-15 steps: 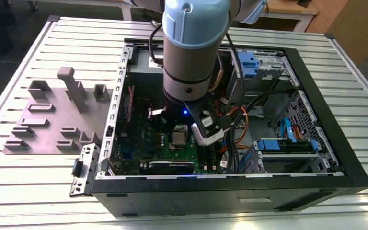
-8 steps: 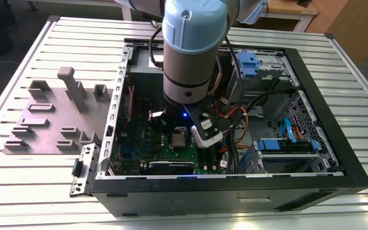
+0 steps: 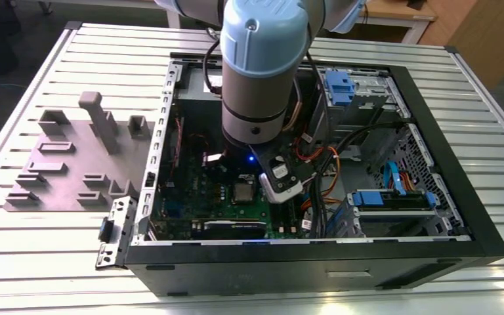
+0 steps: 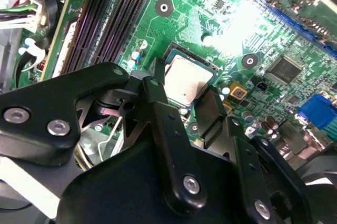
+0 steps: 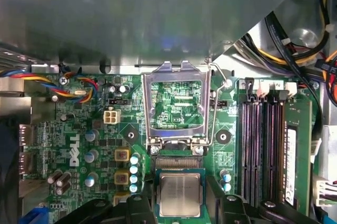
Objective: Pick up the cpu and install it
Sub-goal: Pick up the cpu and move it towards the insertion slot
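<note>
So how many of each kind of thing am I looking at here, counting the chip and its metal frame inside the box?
computer case: 1
grey tray: 1
robot arm: 1
cpu: 1
socket frame: 1
Total: 5

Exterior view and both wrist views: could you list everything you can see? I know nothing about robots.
table: one, silver, slatted, under everything
tray: one, grey with raised blocks, on the table at the exterior view's left
case: one, black, open, on the table
motherboard: one, green, inside the case
cpu: one, silvery, held in the gripper just over the open socket
socket frame: one, silver, flipped up beside the cpu
memory slots: about four, dark, beside the socket
brackets: two, blue, in the case
cables: several, black and orange, in the case
arm: one, grey and light blue, reaching into the case
gripper: one, black, at the cpu
</note>
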`<state>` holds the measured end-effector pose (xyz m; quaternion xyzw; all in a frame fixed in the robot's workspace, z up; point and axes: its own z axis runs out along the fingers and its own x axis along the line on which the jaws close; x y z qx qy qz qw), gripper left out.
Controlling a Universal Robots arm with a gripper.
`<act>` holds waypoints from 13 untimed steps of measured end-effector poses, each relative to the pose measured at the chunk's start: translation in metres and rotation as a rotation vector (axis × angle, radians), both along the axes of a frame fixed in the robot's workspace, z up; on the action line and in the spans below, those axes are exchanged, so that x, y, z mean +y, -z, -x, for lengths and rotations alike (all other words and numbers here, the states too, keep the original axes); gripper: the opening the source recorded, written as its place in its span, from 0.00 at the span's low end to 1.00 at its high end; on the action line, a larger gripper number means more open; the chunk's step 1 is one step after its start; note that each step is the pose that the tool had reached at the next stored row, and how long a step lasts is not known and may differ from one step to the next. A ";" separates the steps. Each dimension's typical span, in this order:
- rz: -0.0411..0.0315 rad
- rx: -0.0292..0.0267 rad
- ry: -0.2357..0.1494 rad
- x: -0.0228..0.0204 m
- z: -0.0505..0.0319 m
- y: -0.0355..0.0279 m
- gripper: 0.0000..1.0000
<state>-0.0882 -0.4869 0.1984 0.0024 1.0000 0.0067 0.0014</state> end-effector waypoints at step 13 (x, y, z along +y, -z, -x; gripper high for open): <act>-0.0064 0.0000 0.000 0.0010 0.0027 0.0062 0.47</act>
